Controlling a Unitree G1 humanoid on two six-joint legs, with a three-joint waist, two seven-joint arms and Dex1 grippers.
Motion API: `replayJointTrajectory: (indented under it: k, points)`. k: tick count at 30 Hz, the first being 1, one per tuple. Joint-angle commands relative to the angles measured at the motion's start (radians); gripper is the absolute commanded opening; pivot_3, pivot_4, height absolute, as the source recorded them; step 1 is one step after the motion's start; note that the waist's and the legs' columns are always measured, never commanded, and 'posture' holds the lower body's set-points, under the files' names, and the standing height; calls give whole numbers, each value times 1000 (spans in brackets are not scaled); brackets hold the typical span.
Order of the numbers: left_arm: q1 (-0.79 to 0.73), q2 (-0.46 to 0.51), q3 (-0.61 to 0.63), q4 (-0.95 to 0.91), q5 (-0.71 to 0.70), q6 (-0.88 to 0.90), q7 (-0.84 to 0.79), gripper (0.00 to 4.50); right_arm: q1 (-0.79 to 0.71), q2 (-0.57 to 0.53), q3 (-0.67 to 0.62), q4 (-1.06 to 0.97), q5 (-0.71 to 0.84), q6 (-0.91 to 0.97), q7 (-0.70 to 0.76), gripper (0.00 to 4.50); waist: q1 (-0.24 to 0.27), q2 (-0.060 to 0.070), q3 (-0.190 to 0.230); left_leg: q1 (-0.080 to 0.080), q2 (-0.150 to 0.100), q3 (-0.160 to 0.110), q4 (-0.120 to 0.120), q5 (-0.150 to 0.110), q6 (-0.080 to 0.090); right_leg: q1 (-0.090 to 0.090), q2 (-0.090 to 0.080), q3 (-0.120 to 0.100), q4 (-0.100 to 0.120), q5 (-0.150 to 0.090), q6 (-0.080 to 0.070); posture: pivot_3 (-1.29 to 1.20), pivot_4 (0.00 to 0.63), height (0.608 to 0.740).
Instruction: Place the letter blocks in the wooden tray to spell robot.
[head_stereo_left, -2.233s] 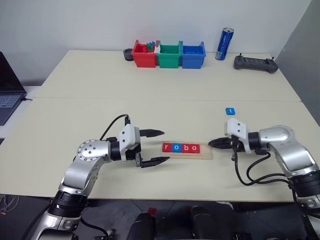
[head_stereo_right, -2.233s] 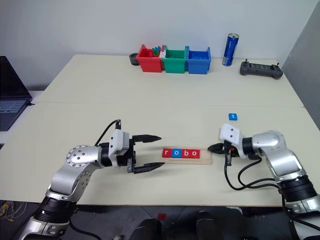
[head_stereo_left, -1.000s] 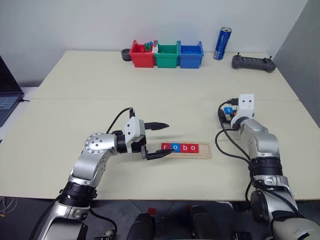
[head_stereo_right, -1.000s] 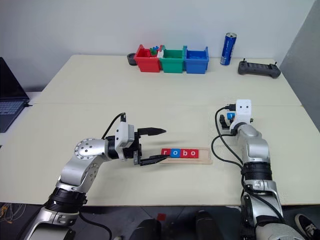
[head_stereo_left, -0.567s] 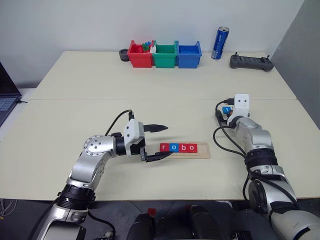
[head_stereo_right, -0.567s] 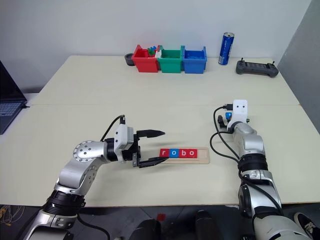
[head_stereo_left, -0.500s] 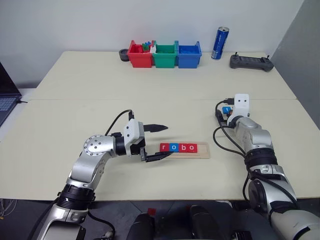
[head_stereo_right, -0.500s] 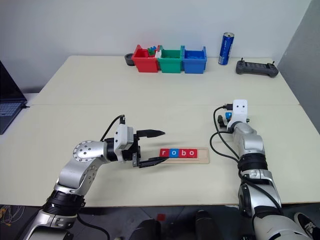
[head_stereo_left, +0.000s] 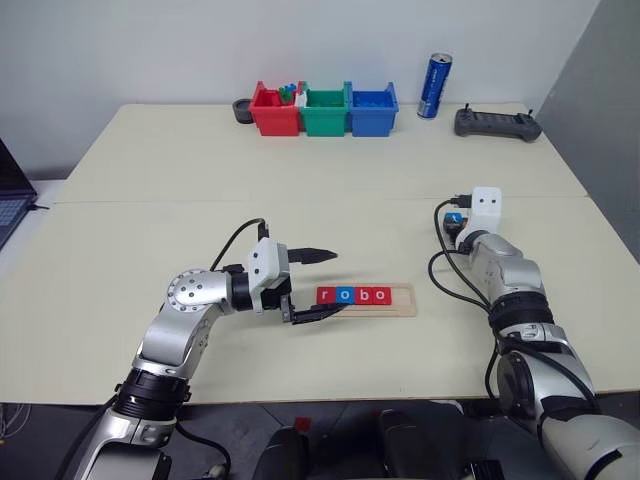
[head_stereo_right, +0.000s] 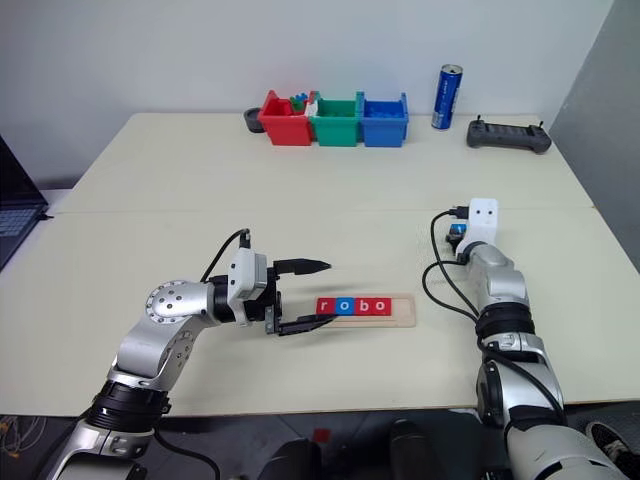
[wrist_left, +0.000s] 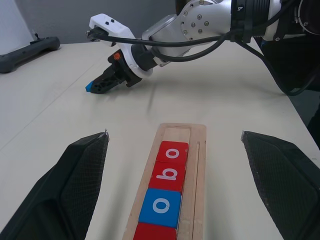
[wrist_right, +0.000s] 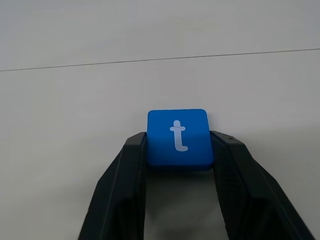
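Four letter blocks (head_stereo_left: 353, 295) reading r, o, b, o lie in a row in the wooden tray (head_stereo_left: 405, 300), red, blue, red, red; the tray's right end is bare. My left gripper (head_stereo_left: 336, 282) hovers open at the tray's left end, its fingers on either side of it (wrist_left: 174, 133). A blue t block (wrist_right: 178, 137) rests on the table to the right of the tray and farther back. My right gripper (wrist_right: 178, 146) is shut on the t block, one black finger against each side. The left wrist view shows that gripper (wrist_left: 102, 85) low at the table.
Red (head_stereo_left: 272, 108), green (head_stereo_left: 324, 110) and blue (head_stereo_left: 370, 110) bins stand at the table's far edge, with a small black cup (head_stereo_left: 240, 108) beside them. A blue can (head_stereo_left: 432, 86) and a black controller (head_stereo_left: 497, 122) sit at the back right. A laptop corner (head_stereo_left: 6, 195) shows at the left.
My right arm has swung from the tray's right end out to the blue t block and stayed there. The left arm has moved slightly; the camera has shifted slightly.
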Motion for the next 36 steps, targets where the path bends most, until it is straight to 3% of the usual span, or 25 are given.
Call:
replayJointTrajectory:
  k: [1,5,10,14,18,23,35,36]
  points:
    - [3,9,15,-33,-8,-6,2,4500,-14,1,-1,0,8,-5,-3,1463,0,0,0,0,0,0,0,0,0,0,0,0,0,0,0,0,150,740]
    - [6,9,15,-37,-8,-6,3,4500,12,1,10,-92,8,50,-4,1463,0,0,0,0,0,0,0,0,0,0,0,0,0,0,0,0,150,740]
    - [22,13,18,-53,-11,-5,4,4500,194,-33,59,-571,21,343,22,1463,5,0,0,-2,0,-1,0,0,0,-1,0,0,0,-1,-1,0,150,740]
    - [41,18,19,-68,-17,-5,3,4500,383,-46,32,-1051,85,690,15,1463,11,1,0,-3,-1,-2,0,0,0,-2,-1,-1,0,-1,0,0,150,740]
    - [49,19,18,-72,-21,-7,-2,4500,492,-14,4,-1337,110,943,-6,1463,13,1,0,-2,-1,-2,0,0,0,-1,0,-1,0,-1,0,0,150,740]
    - [42,14,11,-64,-22,-6,-10,4500,542,60,-12,-1461,98,1095,-36,1463,11,1,0,-1,0,-2,-1,0,0,-1,0,-1,0,-1,-1,0,150,740]
    - [10,6,3,-48,-21,2,-23,4500,614,142,14,-1471,53,1133,-77,1463,12,0,0,-2,0,-2,-1,0,0,-1,0,-1,0,-1,-1,0,150,740]
    - [11,6,3,-50,-22,4,-24,4500,615,143,15,-1469,52,1132,-77,2185,12,0,0,-2,0,-2,-1,0,0,-1,0,-1,0,-1,-1,0,150,740]
